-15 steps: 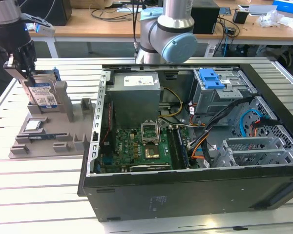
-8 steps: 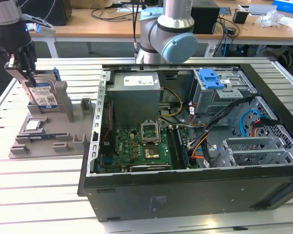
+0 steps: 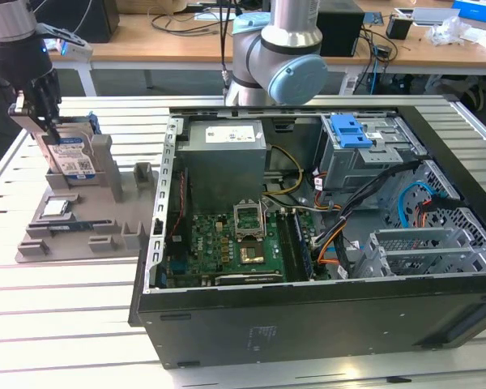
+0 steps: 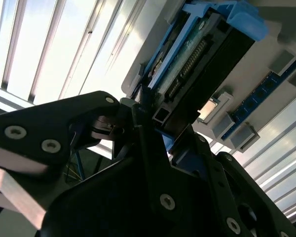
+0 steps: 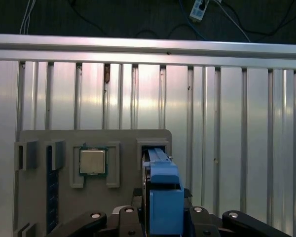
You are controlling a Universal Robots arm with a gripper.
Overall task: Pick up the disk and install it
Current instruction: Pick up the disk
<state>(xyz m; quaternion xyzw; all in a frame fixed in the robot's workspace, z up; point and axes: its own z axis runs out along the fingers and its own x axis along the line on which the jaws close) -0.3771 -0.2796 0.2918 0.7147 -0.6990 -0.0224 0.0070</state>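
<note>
Shows the arm (image 3: 16, 40) reaching steeply down over the table's (image 3: 65, 324) far corner at the exterior view's left, gripper (image 3: 44, 121) pointing down at the tray (image 3: 105, 223). Finds the disk (image 3: 71, 156) standing on edge in the slot at the tray's far edge, label toward the table's near edge. Shows fingers (image 4: 143, 133) narrowly apart and pressed on the disk's upper end, one on each side of its blue rail. Places the chip (image 5: 92, 161) flat in its pocket near the tray's middle, apart from the disk. Leaves bare slatted surface beyond the tray's far edge; sets the tray just beside the case (image 3: 308, 324).
</note>
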